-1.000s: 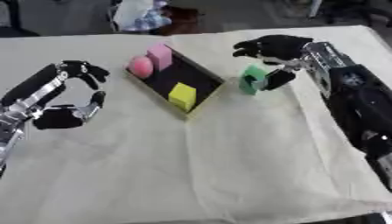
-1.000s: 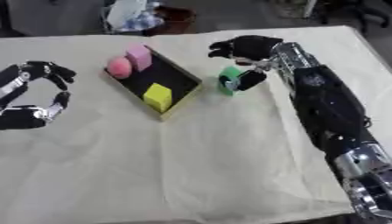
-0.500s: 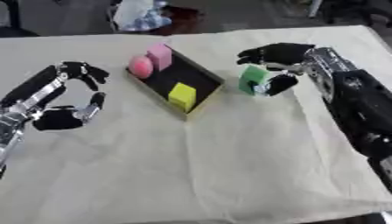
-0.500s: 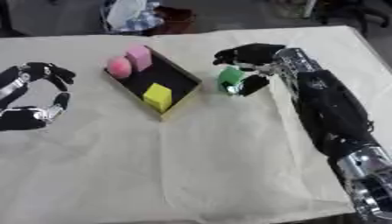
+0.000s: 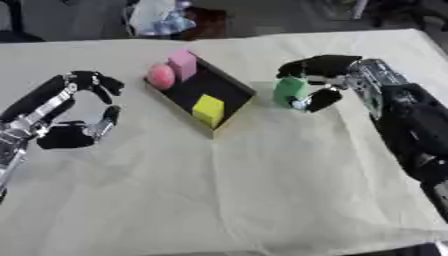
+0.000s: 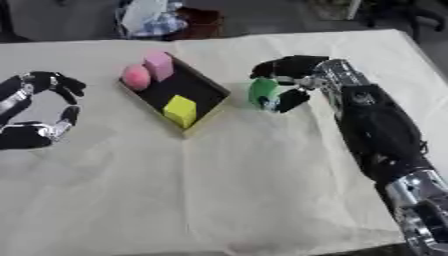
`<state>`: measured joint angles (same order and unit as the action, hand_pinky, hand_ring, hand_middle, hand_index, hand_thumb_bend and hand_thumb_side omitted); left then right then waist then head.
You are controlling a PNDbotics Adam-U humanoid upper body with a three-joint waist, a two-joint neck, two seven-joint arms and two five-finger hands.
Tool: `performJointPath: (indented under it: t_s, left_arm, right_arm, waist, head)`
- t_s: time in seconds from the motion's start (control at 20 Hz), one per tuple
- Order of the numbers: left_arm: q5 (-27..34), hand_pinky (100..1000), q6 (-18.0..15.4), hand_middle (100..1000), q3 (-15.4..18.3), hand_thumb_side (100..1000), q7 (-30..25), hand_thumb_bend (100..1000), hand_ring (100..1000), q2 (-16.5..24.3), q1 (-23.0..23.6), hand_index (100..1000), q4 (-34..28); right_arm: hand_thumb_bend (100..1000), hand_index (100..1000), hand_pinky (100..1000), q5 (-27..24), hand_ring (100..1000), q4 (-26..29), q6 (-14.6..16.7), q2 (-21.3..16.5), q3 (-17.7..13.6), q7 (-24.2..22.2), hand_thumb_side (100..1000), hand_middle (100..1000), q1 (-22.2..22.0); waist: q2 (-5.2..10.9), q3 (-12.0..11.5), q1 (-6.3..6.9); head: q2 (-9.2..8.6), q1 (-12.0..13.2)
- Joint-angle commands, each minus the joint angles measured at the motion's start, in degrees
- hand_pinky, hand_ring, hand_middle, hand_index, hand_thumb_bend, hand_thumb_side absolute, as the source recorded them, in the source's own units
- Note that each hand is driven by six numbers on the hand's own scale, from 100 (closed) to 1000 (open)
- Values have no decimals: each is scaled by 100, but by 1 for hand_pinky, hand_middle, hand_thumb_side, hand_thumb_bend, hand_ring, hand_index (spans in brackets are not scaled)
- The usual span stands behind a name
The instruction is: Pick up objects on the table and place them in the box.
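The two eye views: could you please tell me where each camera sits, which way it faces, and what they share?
Left eye view: in the robot's head, looking down at the cream cloth-covered table; left hand at the left, right hand holding a green block.
Right eye view: beside it, facing the same way, showing more of the right arm.
Shared: the black open box with pink ball, pink block and yellow block inside.

Right robot hand [image 5: 319, 80] curled in a pinch; left robot hand [image 5: 74, 112] open, fingers relaxed.
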<state>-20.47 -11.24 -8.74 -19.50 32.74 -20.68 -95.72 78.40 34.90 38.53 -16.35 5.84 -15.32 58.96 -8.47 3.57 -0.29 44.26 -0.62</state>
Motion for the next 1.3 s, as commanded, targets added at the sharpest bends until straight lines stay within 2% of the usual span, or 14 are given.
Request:
performJointPath:
  t_s: [0.05,0.25,0.4,0.5,0.55,0.75,0.85,0.9,1.05,1.3]
  left_arm:
    - [5,798,-17,665,75,415,8,100,636,155,-49,829,-61]
    - [8,798,-18,665,76,415,7,100,635,152,-50,829,-60]
    - [11,798,-20,664,75,415,6,100,635,148,-49,829,-59]
    - [13,798,-21,665,73,414,5,100,635,145,-50,829,-58]
    - [13,798,-21,664,74,414,5,100,635,144,-50,829,-58]
    - [14,799,-23,664,77,413,7,100,635,146,-47,830,-57]
    - [16,799,-24,664,77,413,5,100,635,146,-45,830,-57]
    - [15,799,-23,664,78,411,5,100,635,147,-44,830,-55]
    - [16,799,-24,665,79,409,5,100,635,151,-48,830,-59]
    - [24,799,-31,665,66,407,-10,100,636,132,-62,830,-63]
  right_arm:
    - [100,1000,892,173,935,-30,-101,-31,-96,88,784,969,138]
    - [100,1000,877,331,918,-97,-167,39,-143,219,717,921,156]
    - [100,1000,863,427,900,-111,-215,80,-172,376,567,872,168]
    - [100,1000,850,490,872,-116,-241,98,-188,492,340,814,177]
    - [100,1000,849,509,868,-109,-248,104,-198,565,318,800,180]
    - [100,1000,838,563,838,-74,-262,114,-218,860,302,712,187]
    - [100,1000,838,568,838,-65,-251,111,-217,985,302,712,181]
    - [100,1000,834,549,827,-29,-224,119,-217,1044,288,669,198]
    - [100,1000,836,441,829,141,-87,142,-160,1167,276,660,268]
    - [100,1000,836,191,829,403,89,306,-78,1086,263,662,467]
  waist:
    - [140,5,1]
    - [138,-3,5]
    - [139,-11,2]
    - [139,-18,0]
    - [139,-21,-2]
    - [137,-34,-5]
    - [136,-37,-7]
    - [138,-40,-7]
    - [144,-44,-8]
    - [160,-55,6]
  head:
    - [-14,-8]
    - [-14,-12]
    - [-14,-15]
    - [-14,-15]
    - [-14,-15]
    - [-14,-16]
    - [-14,-14]
    - [-14,-12]
    - [-14,-15]
    - [-14,-42]
